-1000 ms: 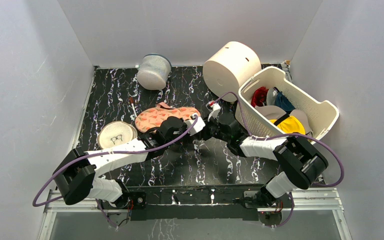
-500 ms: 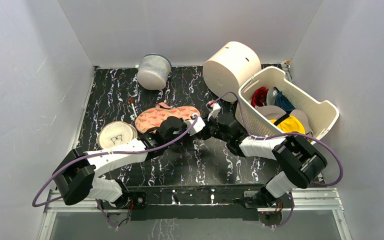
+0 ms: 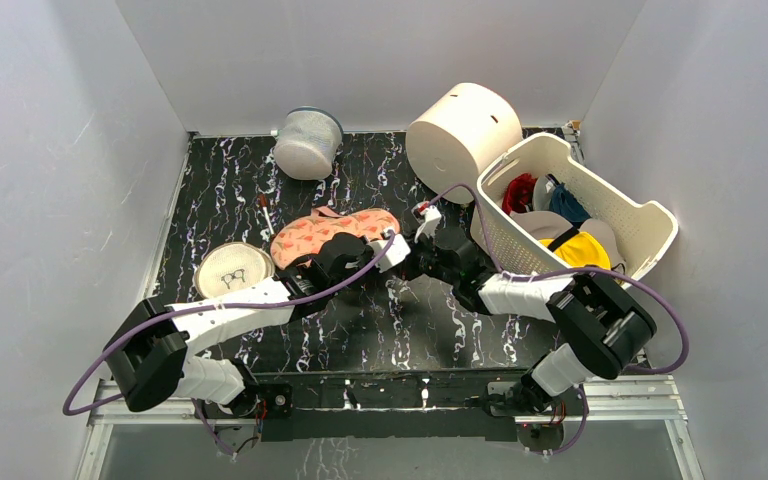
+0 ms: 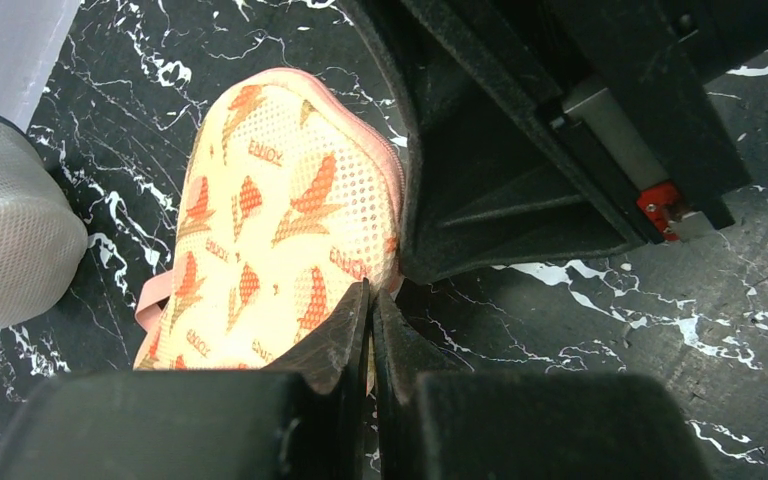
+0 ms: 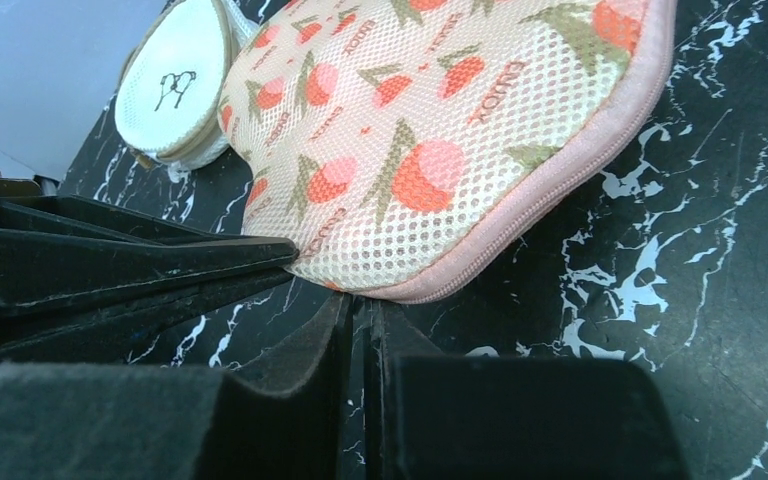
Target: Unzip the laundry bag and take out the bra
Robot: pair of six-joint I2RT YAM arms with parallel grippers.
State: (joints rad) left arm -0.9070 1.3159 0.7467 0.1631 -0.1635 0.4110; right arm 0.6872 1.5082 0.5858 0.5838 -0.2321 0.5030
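The laundry bag (image 3: 320,232) lies in the middle of the black marbled table with its right end held up; it also shows in the left wrist view (image 4: 270,230) and the right wrist view (image 5: 440,110). Both grippers meet at its right end. My left gripper (image 3: 396,247) (image 4: 371,292) is shut, with a thin sliver of the bag's edge between its jaws. My right gripper (image 3: 408,252) (image 5: 360,302) is shut with its tips on the bag's pink zip edge. The zip looks closed. The bra is hidden. A pink strap (image 3: 328,211) pokes out at the bag's far edge.
A grey-white mesh cylinder (image 3: 308,142) stands at the back. A cream drum (image 3: 463,128) leans on a white basket (image 3: 650,225) holding yellow, red and teal garments at the right. A round beige disc (image 3: 233,268) lies left of the bag.
The bag's right end has shifted very slightly toward the back. Both arms have barely moved and the left gripper stays shut; the right one has closed.
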